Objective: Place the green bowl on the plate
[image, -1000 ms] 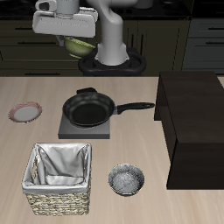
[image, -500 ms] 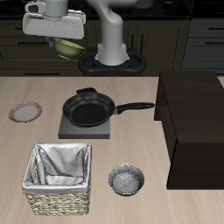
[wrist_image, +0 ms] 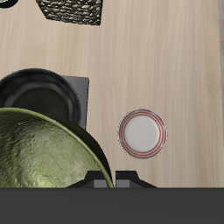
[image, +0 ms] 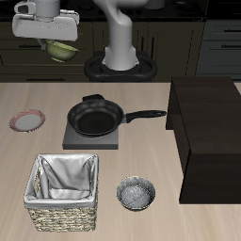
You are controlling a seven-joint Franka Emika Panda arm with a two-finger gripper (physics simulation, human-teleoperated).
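**Carry phase: bowl aloft, plate not yet under it**

Gripper [image: 58, 44] is high above the tabletop's [image: 141, 151] back edge, jaws clamped on the rim of the green bowl [image: 62, 50]; the bowl hangs from them, well clear of everything. Plate [image: 27, 120] lies bare on the tabletop, at roughly 9 o'clock from the frying pan [image: 95, 119] and apart from it. Wrist view confirms it: plate [wrist_image: 143, 133] sits beside the bowl [wrist_image: 44, 153], not beneath.

To do it well:
- Translate first, at height, until the plate centres under the bowl.
- Descend straight, keeping the bowl level.
- Release only once the base is seated inside the pink rim; the plate is barely wider, so centring tolerance is tight.
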